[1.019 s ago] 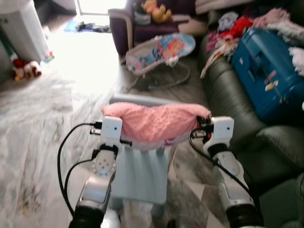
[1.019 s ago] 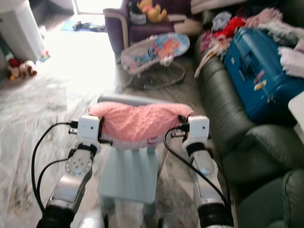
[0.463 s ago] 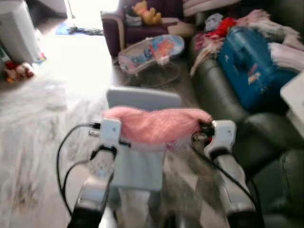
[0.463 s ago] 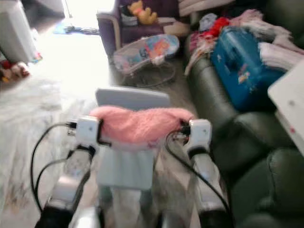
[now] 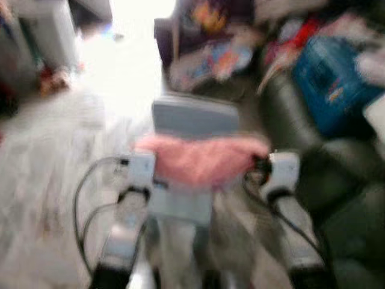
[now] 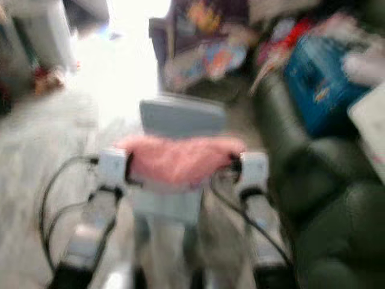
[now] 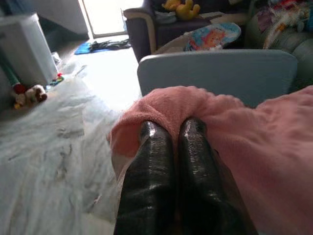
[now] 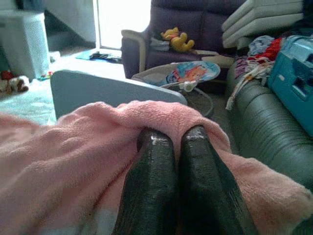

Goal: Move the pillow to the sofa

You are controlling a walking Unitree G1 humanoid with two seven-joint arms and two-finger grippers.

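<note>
The left tool (image 7: 168, 147) and right tool (image 8: 176, 152) each pinch an end of the pink pillow (image 5: 201, 158), held above a pale blue chair (image 5: 194, 117). Under them lies grey marbled floor (image 7: 54, 142). To the right, the dark green sofa (image 8: 264, 132) carries a blue suitcase (image 5: 328, 90); its stickers are unreadable. Beyond stand a baby bouncer (image 8: 188, 73) and a purple armchair (image 8: 161, 46).

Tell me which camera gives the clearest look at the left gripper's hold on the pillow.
The left wrist view: sharp, with the left gripper shut on the pink pillow's corner. The eye views are blurred, showing the pillow slung between both grippers. The right wrist view shows the right gripper pinching its own end.
</note>
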